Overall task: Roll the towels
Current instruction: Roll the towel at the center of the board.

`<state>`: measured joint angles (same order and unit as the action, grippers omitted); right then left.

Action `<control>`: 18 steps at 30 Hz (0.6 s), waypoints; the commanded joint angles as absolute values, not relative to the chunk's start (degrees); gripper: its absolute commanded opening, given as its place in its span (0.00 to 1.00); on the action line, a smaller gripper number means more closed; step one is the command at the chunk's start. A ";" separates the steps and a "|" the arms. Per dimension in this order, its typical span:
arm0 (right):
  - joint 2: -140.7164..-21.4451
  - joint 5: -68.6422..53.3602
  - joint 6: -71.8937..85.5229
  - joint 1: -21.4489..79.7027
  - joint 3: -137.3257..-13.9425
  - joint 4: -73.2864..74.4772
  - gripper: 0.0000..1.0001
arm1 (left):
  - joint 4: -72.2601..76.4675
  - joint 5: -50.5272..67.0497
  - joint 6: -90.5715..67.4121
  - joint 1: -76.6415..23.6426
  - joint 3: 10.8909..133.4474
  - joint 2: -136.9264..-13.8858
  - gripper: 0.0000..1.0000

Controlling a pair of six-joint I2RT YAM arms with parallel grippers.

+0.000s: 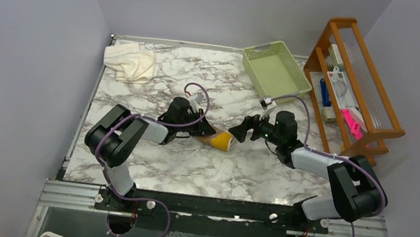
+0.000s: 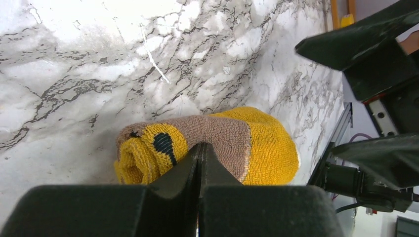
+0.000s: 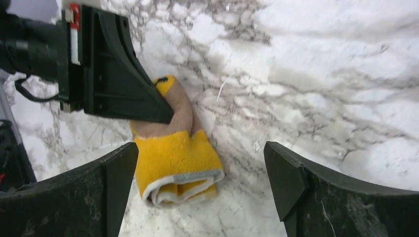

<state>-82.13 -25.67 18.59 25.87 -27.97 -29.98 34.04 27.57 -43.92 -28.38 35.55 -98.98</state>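
A short towel roll (image 1: 221, 139), mustard-yellow with a tan-brown band, lies on the marble table near the middle. My left gripper (image 2: 201, 148) is shut with nothing between its jaws, and its tips press against the tan part of the roll (image 2: 222, 138). My right gripper (image 3: 200, 152) stands wide open just off the roll's yellow end (image 3: 170, 158), which lies near its left finger (image 3: 116, 173). A cream-white towel (image 1: 131, 62) sits crumpled at the back left.
A pale green basket (image 1: 276, 69) stands at the back right of the table. Beside it, off the table's right edge, is a wooden rack (image 1: 354, 82) holding small items. Grey walls close in the left, back and right sides.
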 commanded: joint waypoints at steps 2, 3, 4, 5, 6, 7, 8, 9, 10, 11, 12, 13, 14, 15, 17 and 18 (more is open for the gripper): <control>-81.61 -24.93 13.67 27.05 -28.99 -40.23 1.00 | 29.09 21.05 -40.19 -28.12 33.41 -101.27 0.00; -79.79 -20.77 9.87 29.38 -28.09 -39.97 1.00 | 29.03 21.02 -40.19 -28.12 33.36 -101.25 0.00; -77.76 -14.42 3.67 33.52 -27.22 -39.27 1.00 | 28.86 20.99 -40.21 -28.12 33.39 -101.24 0.00; -76.30 -8.69 -2.29 39.46 -26.58 -38.36 1.00 | 28.72 21.00 -40.11 -28.17 33.46 -101.25 0.00; -75.95 -4.07 -8.11 43.19 -26.33 -37.63 1.00 | 28.60 20.94 -40.00 -28.13 33.46 -101.36 0.00; -76.59 -1.10 -11.59 46.03 -26.22 -36.87 1.00 | 28.57 20.94 -39.97 -28.13 33.53 -101.46 0.00; -77.48 0.33 -13.07 47.82 -26.06 -36.83 0.99 | 28.49 20.99 -39.86 -28.13 33.68 -101.77 0.00; -78.23 0.80 -14.35 49.24 -25.80 -36.89 0.98 | 28.46 21.14 -39.78 -28.13 33.86 -102.04 0.00; -78.97 1.57 -15.76 50.95 -25.68 -37.00 0.97 | 28.19 21.15 -39.61 -28.13 34.14 -102.25 0.00; -79.60 2.56 -17.44 52.40 -25.73 -36.78 0.97 | 27.99 21.26 -39.51 -28.13 34.37 -102.46 0.00; -80.42 3.31 -19.35 53.71 -26.24 -35.94 0.96 | 27.77 21.33 -39.36 -28.13 34.56 -102.62 0.00; -81.28 3.91 -20.92 54.54 -27.10 -34.34 0.95 | 27.57 21.33 -39.19 -28.13 34.73 -102.70 0.00; -82.11 4.40 -22.45 55.15 -28.16 -32.25 0.94 | 27.43 21.32 -39.05 -28.13 34.91 -102.78 0.00; -83.02 4.94 -23.79 55.52 -29.21 -30.39 0.93 | 27.23 21.39 -38.91 -28.13 35.09 -102.95 0.00; -84.61 5.31 -25.87 56.25 -30.70 -27.87 0.93 | 26.95 21.57 -38.81 -28.12 35.44 -103.24 0.00; -85.69 5.45 -26.57 56.66 -31.56 -26.72 0.93 | 26.90 21.66 -38.69 -28.14 35.64 -103.41 0.00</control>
